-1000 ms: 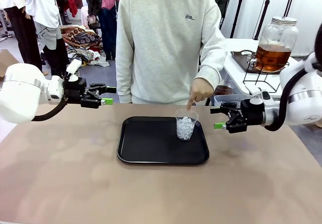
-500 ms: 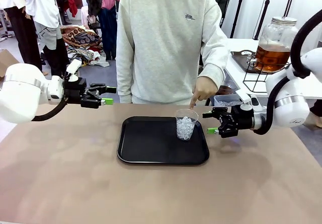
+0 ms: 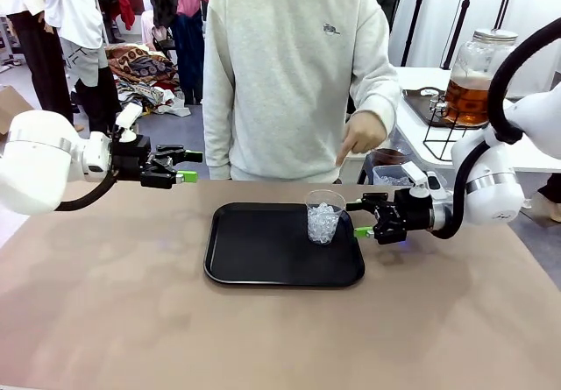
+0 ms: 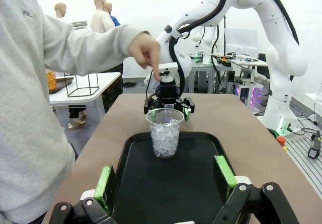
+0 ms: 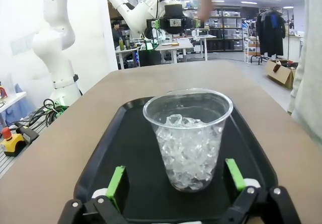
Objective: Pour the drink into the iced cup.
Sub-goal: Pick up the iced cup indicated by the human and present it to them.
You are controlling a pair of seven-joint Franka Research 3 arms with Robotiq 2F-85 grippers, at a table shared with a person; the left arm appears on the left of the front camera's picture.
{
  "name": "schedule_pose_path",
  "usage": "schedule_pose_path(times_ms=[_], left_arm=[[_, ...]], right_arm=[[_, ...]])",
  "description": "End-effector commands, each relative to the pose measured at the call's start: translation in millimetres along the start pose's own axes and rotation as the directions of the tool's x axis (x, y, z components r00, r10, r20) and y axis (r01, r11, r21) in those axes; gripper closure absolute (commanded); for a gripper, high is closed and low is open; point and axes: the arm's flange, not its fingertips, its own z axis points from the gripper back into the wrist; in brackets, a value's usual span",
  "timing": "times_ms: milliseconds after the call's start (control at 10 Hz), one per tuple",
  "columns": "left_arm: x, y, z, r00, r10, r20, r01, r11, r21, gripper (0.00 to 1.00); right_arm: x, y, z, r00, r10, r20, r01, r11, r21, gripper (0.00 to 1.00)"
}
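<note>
Two grippers, both spread wide, empty. Right gripper (image 3: 356,218) level with iced cup (image 3: 324,217) on black tray (image 3: 219,267), just beside it, jaws lined up to straddle it, probably for a grasp. Left gripper (image 3: 195,166) parked well apart. Drink (image 3: 465,101) in glass jar (image 3: 479,57) on side table (image 3: 416,134). Person's hand (image 3: 361,134) pointing down at cup.

The front camera looked across the table (image 3: 131,320) at the person (image 3: 294,74), while opposing wrist cameras shared the iced cup (image 5: 188,138).
</note>
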Motion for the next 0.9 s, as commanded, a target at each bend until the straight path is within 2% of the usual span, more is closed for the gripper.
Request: schedule_pose_path(times_ms=[0,400,800], left_arm=[[1.0,-1.4,0.5,1.000,-0.001,0.009,0.001,1.000,0.010,0.00],[1.0,-1.4,0.5,1.000,-0.001,0.009,0.001,1.000,0.010,0.00],[1.0,-1.4,0.5,1.000,-0.001,0.009,0.001,1.000,0.010,0.00]], right_arm=[[2.3,-13.1,-10.5,0.998,-0.046,0.037,0.046,0.999,0.000,0.00],[0.8,-15.5,-23.7,0.994,-0.073,0.081,0.076,0.997,-0.034,0.00],[1.3,-17.5,-33.3,0.995,-0.077,0.066,0.079,0.996,-0.031,0.00]])
